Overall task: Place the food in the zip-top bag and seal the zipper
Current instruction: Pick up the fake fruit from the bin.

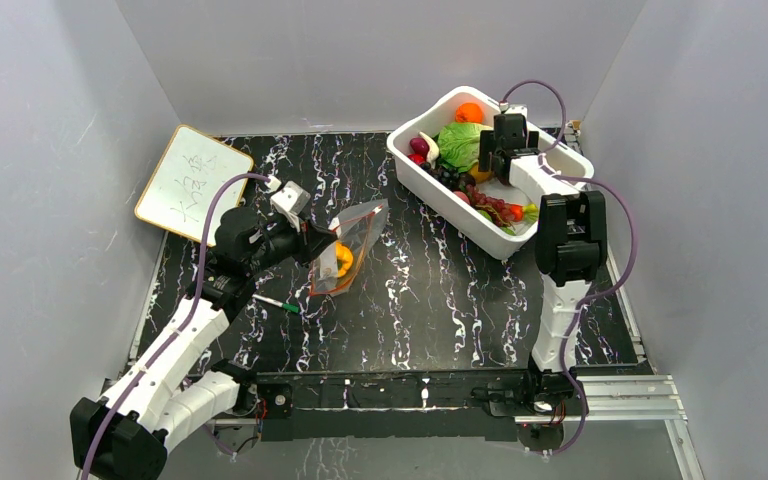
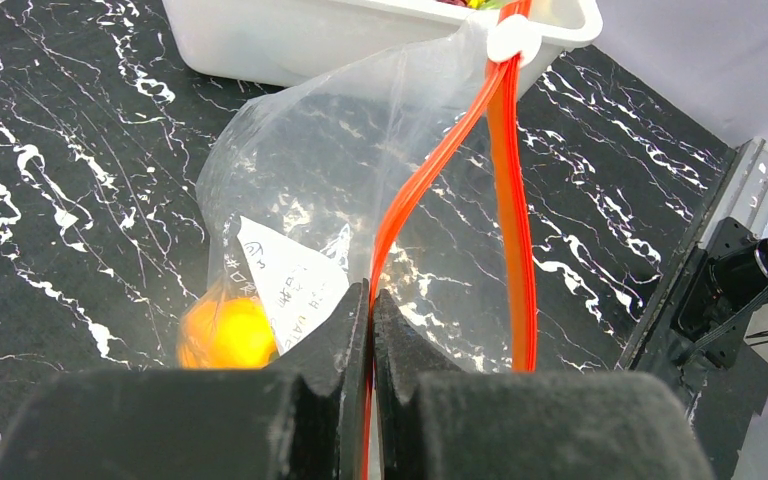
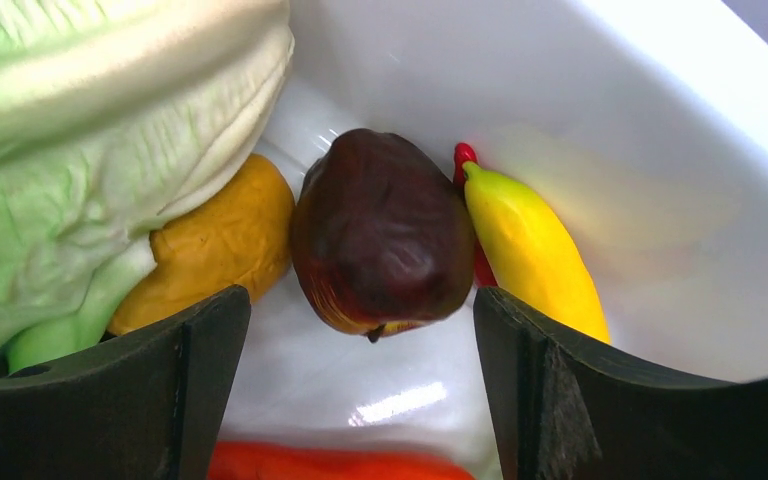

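On the black marbled table (image 1: 410, 300), one white tub (image 1: 460, 215) sits far right, heaped with glossy food (image 1: 460, 145). The right gripper (image 3: 360, 300) hangs inside it, jaws apart either side of one dark red piece (image 3: 380, 230). One clear, crinkly zip-top bag (image 2: 340, 170) (one orange piece (image 2: 228, 332) inside) is mid-left, its red-orange zipper (image 2: 508, 200) clamped by the left gripper (image 2: 370, 300).

I see the clear zip-top bag (image 1: 355, 240) tilted up left of centre, its red-orange zipper (image 2: 512, 220) parted open, one orange piece (image 2: 225, 332) inside, the other food (image 1: 465, 165) heaped far right.
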Tool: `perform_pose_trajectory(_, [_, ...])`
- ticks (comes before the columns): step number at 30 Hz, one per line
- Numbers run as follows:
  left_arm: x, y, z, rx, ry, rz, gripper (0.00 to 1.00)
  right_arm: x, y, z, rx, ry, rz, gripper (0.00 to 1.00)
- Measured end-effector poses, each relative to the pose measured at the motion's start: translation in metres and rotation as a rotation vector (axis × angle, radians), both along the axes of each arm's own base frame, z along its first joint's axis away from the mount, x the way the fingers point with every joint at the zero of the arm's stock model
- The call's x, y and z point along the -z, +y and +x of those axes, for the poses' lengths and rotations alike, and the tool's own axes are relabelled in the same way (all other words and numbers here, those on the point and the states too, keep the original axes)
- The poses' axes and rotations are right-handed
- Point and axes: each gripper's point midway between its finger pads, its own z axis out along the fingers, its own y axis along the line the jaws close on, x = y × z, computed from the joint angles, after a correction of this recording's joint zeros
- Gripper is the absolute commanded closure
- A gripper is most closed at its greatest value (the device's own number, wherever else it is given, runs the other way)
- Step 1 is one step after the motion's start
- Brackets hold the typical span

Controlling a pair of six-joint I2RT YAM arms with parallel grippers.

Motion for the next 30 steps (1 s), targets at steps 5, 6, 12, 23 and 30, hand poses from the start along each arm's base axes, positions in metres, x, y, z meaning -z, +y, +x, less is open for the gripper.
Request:
perform_pose_trajectory(5, [0.000,0.000,0.000,0.002,-0.003,0.002,1.00,0.007,-0.001,0.010,0.007,-0.003,-0.008,0.19])
perform_pose_trajectory(6, [0.000,0.000,0.000,0.002,-0.003,0.002,1.00,0.009,-0.003,0.011,0.014,-0.003,-0.016,0.19])
perform_pose_trajectory(12, [0.000,0.000,0.000,0.002,-0.006,0.005,1.00,0.014,-0.010,0.013,0.033,-0.005,-0.053,0.22])
perform_pose_trajectory(23, [0.001,0.001,0.000,0.000,-0.012,0.010,1.00,0.022,-0.016,0.020,0.029,-0.005,-0.087,0.54])
perform_pose_trajectory(30, [0.002,0.003,0.000,-0.012,-0.012,0.014,1.00,0.016,-0.012,0.000,0.004,0.020,-0.058,0.61])
